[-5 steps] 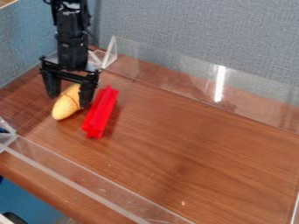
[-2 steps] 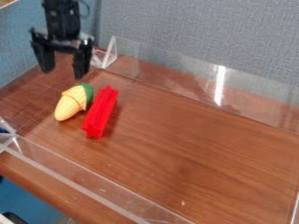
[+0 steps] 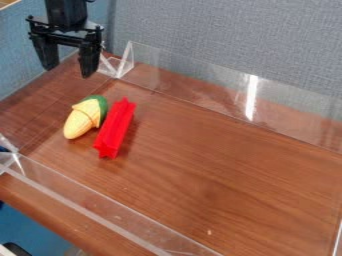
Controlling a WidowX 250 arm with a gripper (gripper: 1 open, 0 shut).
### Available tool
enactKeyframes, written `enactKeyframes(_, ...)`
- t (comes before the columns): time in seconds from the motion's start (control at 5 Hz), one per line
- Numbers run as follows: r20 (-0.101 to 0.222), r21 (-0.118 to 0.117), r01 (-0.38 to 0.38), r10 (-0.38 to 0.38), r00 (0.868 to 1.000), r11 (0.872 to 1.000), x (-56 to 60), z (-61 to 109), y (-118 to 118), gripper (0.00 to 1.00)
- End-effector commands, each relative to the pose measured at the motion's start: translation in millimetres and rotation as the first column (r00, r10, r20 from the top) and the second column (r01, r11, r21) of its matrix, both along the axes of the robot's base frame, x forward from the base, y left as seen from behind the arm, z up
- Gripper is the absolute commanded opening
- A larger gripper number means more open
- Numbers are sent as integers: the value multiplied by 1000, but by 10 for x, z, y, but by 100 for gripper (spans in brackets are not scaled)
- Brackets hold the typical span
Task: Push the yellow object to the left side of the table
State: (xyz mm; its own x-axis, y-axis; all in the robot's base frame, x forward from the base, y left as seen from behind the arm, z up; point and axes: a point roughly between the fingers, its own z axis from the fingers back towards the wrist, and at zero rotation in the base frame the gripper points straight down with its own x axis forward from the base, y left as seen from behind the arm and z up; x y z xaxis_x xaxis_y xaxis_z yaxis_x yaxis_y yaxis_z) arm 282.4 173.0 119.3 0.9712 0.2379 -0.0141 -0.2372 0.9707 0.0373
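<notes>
- The gripper (image 3: 67,58) hangs above the far-left part of the worktop (image 3: 227,170), pointing straight down, jaws spread wide and empty; nothing is held.
- The yellow object (image 3: 83,118) lies on the wood below and slightly in front of the jaws, well clear of them. Its green end points toward the back wall.
- A long red block (image 3: 116,127) lies just beside it on its right, touching or nearly so; I cannot tell which.
- Judgement: the yellow object already sits on the left part of the worktop, near the clear acrylic wall (image 3: 27,95). Little travel looks left, if any.
- If one more push is wanted: come down on the narrow line between the yellow object and red block, not on top of either.
- Contact the yellow side low and near its middle; an off-centre touch on an oval, ribbed body would probably spin it instead of sliding it.
- Sweep slowly leftward and stop short of the wall, to avoid pinching the object against the acrylic.
- Risk: descending jaws may catch the red block and drag it along.
</notes>
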Motion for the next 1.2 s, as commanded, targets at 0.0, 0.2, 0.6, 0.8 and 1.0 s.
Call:
enactKeyframes(0.0, 37, 34, -6, 5, 999, 999, 37, 109, 45, 100)
enactKeyframes(0.2, 21, 35, -8, 7, 1000, 999, 51, 27, 54, 100)
enactKeyframes(0.6, 1, 27, -5, 5, 1000, 1000, 52, -78, 28, 100)
enactKeyframes(0.8, -4, 19, 0, 0, 1000, 1000, 47, -98, 3, 100)
enactKeyframes(1.0, -6, 13, 5, -5, 1000, 1000, 46, -100, -22, 100)
